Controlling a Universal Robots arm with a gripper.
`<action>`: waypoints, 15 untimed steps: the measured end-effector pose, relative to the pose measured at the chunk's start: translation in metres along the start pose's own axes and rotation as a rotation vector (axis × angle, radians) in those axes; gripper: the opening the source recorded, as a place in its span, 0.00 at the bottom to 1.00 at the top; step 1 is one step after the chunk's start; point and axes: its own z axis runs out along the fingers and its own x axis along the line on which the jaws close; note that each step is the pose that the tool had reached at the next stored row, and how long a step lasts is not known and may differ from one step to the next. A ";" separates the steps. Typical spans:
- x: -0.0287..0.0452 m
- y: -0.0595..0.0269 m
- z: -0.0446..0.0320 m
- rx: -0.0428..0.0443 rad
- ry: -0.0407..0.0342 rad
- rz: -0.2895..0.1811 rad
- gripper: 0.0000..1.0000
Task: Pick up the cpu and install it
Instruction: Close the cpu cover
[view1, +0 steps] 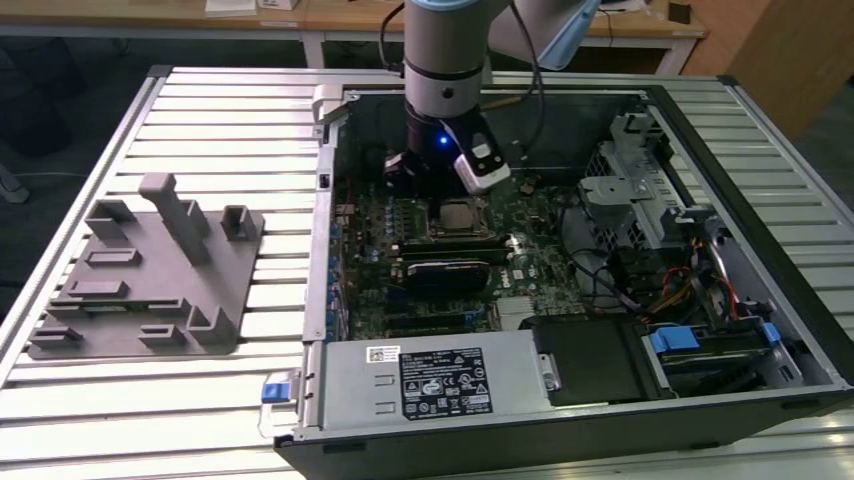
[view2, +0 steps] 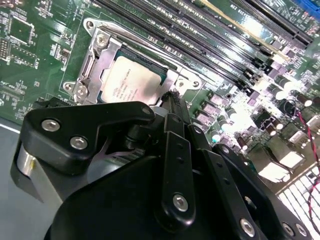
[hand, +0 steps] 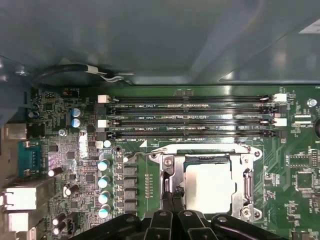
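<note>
Hand (view2: 172, 97): black linkage nearest the lens; fingers drawn together with nothing visible between them, tips at the socket's edge.
Cpu (view2: 131, 82): lies flat inside the socket frame (view2: 97, 50) on the motherboard (hand: 65, 150), beside the memory slots (hand: 190, 120).
Handling: probably light, stiff, slick on top and fragile underneath; best held by opposite rim edges and kept level.
Bench (view1: 214, 120): carries the open case (view1: 747, 130) and a grey tray (view1: 147, 280).

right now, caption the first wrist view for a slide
cpu lying in the motherboard socket, shut pincer beside the chip's edge
</note>
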 end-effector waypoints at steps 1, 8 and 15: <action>0.0000 0.0000 -0.0016 -0.0001 -0.0003 0.000 0.11; -0.0002 0.0002 -0.0134 0.0000 -0.0018 0.000 0.11; -0.0004 0.0003 -0.0239 -0.0001 -0.0031 0.000 0.11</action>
